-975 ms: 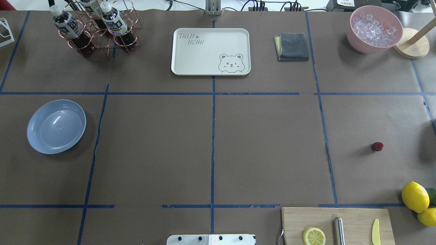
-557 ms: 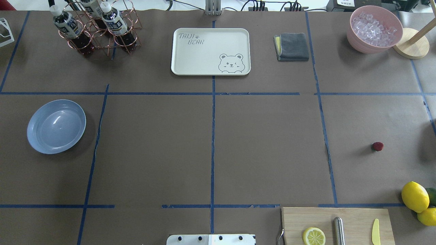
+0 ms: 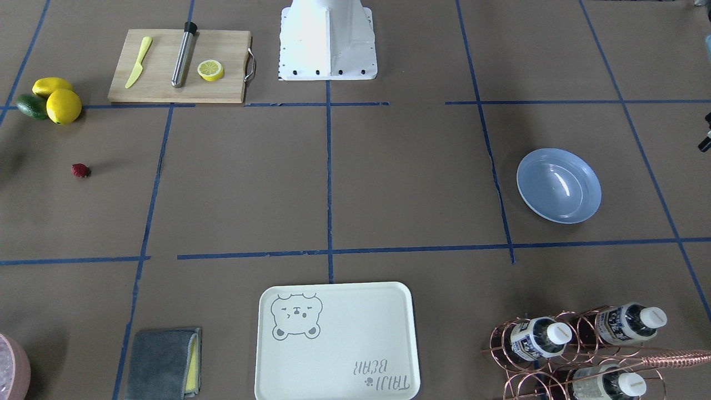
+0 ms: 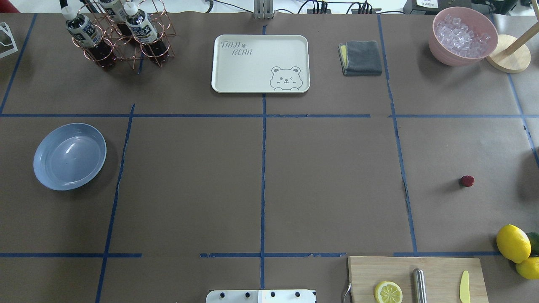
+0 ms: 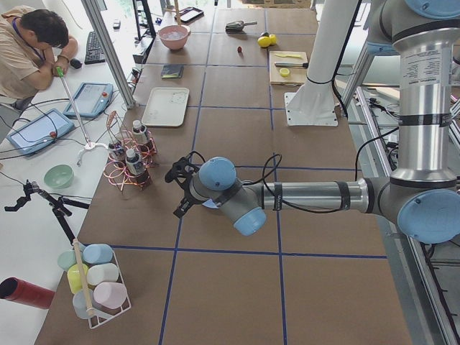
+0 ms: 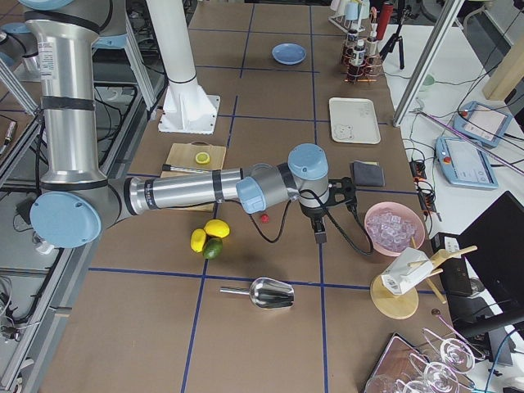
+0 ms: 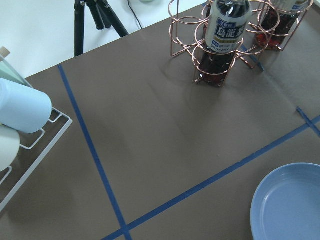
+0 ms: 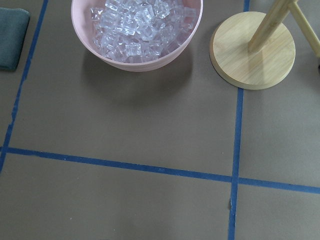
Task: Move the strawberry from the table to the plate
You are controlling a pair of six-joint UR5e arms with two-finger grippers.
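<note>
The strawberry (image 4: pixel 466 181) is a small dark-red berry lying alone on the brown table (image 4: pixel 328 185) at the right side; it also shows as the strawberry (image 3: pixel 80 170) and the strawberry (image 6: pixel 264 218). The pale blue plate (image 4: pixel 69 156) sits far left and holds nothing; its rim shows as the plate (image 7: pixel 290 205). Neither gripper appears overhead. My left gripper (image 5: pixel 175 192) hovers beside the plate, by the bottle rack. My right gripper (image 6: pixel 334 217) hangs a little beyond the strawberry, toward the ice bowl. Both are open.
A cream bear tray (image 4: pixel 260 63), a folded grey cloth (image 4: pixel 361 57), a copper rack of bottles (image 4: pixel 118 33) and a pink bowl of ice (image 4: pixel 462 35) line the far side. Lemons (image 4: pixel 513 243) and a cutting board (image 4: pixel 417 280) lie near right. A person (image 5: pixel 29 50) sits beyond the table.
</note>
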